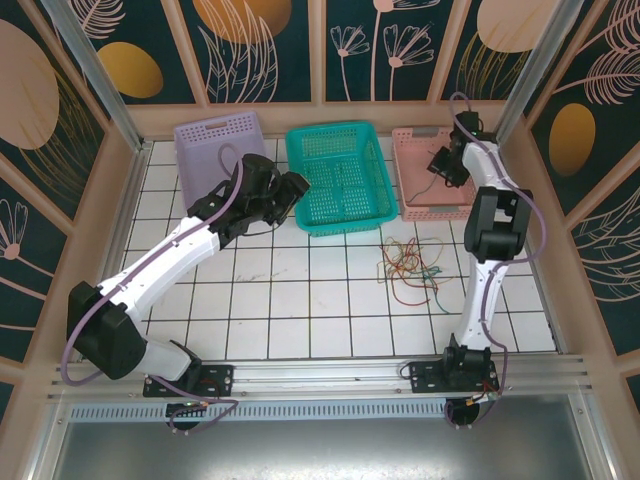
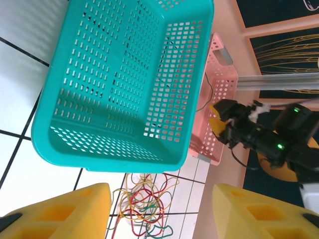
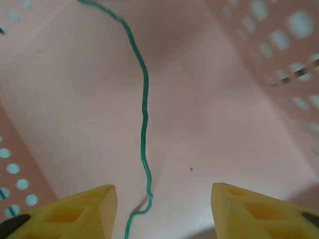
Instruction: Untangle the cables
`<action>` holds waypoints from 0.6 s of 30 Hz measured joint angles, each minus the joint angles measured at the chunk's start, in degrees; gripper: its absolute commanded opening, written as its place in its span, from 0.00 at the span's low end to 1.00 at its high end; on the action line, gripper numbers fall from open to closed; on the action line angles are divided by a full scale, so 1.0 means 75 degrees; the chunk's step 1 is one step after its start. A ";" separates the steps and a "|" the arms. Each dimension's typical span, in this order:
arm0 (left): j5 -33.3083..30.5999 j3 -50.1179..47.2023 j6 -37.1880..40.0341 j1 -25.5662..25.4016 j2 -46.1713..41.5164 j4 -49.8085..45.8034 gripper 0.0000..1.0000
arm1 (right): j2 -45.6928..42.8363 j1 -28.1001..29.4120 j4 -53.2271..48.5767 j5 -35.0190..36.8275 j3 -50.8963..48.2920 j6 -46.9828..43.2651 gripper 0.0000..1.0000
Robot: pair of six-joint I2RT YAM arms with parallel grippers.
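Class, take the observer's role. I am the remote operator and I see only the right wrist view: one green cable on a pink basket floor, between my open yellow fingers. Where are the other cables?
Observer: The other cables lie in a tangle on the white tiled table, in front of the teal basket.
Operator: Where is the left end effector?
Observer: The left end effector is beside the teal basket's left wall, jaws apart, holding nothing.
Operator: Is there a third basket?
Observer: Yes, a lilac basket stands at the back left.
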 measured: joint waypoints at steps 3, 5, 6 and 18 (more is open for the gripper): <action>0.0038 0.0000 0.0055 0.0000 0.0009 -0.0006 0.57 | 0.0527 0.0087 0.0017 0.0009 0.0265 0.0061 0.43; 0.0038 0.0041 0.0093 0.0000 0.0041 -0.0015 0.57 | 0.0796 0.0108 0.0017 0.0047 0.0382 0.0052 0.32; 0.0038 0.0085 0.0119 0.0000 0.0076 -0.0038 0.56 | 0.0898 0.0119 0.0009 0.0119 0.0431 0.0058 0.24; 0.0064 0.0562 0.0370 0.0000 0.0417 -0.0198 0.56 | 0.0877 0.0516 -0.0119 0.2253 0.1472 -0.0828 0.00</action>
